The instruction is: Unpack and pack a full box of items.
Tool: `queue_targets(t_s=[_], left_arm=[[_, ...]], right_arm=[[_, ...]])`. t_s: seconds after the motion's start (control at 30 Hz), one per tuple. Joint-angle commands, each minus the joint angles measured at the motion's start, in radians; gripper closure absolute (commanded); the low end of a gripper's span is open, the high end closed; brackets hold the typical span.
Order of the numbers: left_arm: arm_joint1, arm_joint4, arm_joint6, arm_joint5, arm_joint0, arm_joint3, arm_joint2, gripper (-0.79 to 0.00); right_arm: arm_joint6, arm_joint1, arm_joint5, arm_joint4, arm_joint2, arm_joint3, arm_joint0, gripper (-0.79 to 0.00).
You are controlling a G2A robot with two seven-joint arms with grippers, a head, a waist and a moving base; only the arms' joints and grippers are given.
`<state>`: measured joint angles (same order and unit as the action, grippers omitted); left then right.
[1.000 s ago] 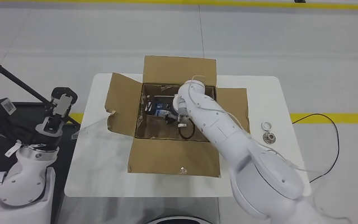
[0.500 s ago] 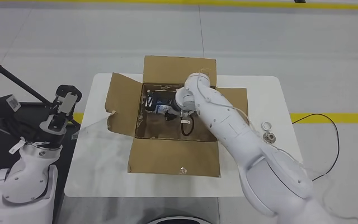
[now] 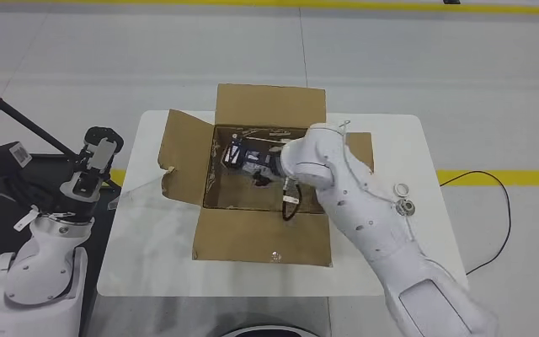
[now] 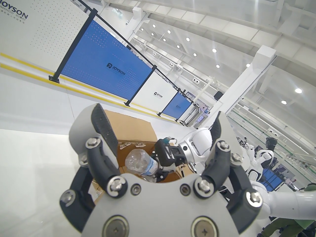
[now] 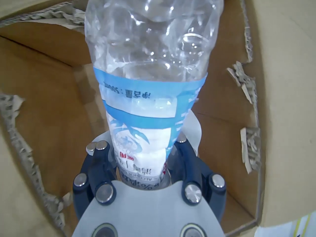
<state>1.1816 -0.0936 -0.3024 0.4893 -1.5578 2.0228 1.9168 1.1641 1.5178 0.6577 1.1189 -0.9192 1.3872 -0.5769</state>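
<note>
Box (image 3: 261, 240): open, flaps out, mid-table (image 3: 396, 152).
Bottle (image 5: 153, 50): in box, near back-left corner.
Right gripper (image 5: 143, 154): clamped on bottle.
Left gripper (image 4: 159, 114): spread apart, empty, beyond table's left edge.

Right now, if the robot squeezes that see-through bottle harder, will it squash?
Probably: the bottle looks dented, so its walls are likely thin and squashy. It looks empty, so likely light. Its smooth plastic might slip in the right gripper.
</note>
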Motion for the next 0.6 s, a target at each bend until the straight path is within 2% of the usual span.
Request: queue_targets(t_s=[0.0,0.17,0.57], left_arm=[[0.000,-0.002,0.002,0.000,0.001,-0.001,-0.003,-0.785],[-0.001,0.000,0.003,0.002,0.002,-0.002,-0.008,-0.785],[-0.003,0.008,0.013,0.011,-0.001,-0.022,-0.010,-0.785]], right_arm=[[0.020,-0.024,-0.021,0.003,-0.044,0.132,-0.067,0.000],[0.081,-0.058,-0.083,0.032,-0.132,0.316,-0.168,0.000],[0.090,-0.059,-0.092,0.044,-0.133,0.324,-0.171,0.000]])
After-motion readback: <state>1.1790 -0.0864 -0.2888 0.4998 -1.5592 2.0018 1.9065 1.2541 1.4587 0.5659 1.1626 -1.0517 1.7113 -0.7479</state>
